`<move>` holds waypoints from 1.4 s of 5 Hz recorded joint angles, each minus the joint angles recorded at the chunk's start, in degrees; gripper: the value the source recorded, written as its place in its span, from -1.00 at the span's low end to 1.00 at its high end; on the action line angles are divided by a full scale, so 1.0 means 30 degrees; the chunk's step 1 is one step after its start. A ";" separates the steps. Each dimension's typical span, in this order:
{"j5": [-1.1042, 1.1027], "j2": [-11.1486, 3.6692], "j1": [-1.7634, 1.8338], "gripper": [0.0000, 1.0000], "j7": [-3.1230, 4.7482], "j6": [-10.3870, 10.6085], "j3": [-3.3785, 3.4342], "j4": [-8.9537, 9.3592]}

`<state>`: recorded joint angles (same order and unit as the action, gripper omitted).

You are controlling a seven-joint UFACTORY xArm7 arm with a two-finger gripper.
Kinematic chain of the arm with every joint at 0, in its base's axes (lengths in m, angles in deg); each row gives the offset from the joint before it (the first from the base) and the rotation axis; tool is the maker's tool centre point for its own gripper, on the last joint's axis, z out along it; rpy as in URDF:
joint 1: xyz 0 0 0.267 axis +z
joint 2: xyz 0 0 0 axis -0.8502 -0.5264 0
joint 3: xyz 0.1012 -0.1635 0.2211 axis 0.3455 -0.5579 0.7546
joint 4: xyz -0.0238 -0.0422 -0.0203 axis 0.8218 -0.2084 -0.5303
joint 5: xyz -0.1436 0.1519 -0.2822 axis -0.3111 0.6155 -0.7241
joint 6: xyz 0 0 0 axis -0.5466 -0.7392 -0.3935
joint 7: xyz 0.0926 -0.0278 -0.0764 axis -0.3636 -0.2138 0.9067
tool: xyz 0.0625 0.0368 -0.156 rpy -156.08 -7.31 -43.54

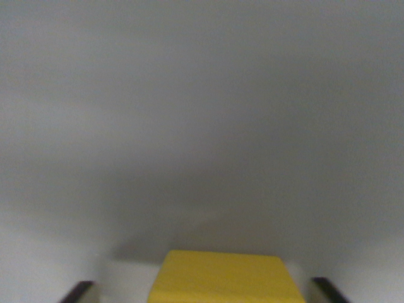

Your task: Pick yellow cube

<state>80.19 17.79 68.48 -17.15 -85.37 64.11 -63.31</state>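
wrist view: yellow cube (224,278) between spread tool (203,291) fingertips, gaps both sides, ungripped.

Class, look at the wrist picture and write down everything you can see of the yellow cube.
The yellow cube sits at the bottom middle of the wrist view, cut off by the lower edge. Only one plain, matte yellow face shows, blurred. It lies between the two dark fingertips, with pale gaps on both sides, so nothing visibly touches it. Behind it a soft shadow falls on the grey surface.

Plain grey-white surface (202,126) filling the view, blurred (no texture readable), soft darker shadow low centre
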 joint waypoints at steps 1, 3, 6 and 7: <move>0.0000 0.0000 0.0000 1.00 0.0000 0.0000 0.0000 0.0000; 0.0006 0.0021 -0.0002 1.00 0.0003 -0.0058 0.0002 -0.0038; 0.0023 0.0087 -0.0007 1.00 0.0013 -0.0242 0.0009 -0.0157; 0.0051 0.0189 -0.0015 1.00 0.0029 -0.0527 0.0020 -0.0342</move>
<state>80.35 18.35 68.43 -17.06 -86.95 64.16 -64.34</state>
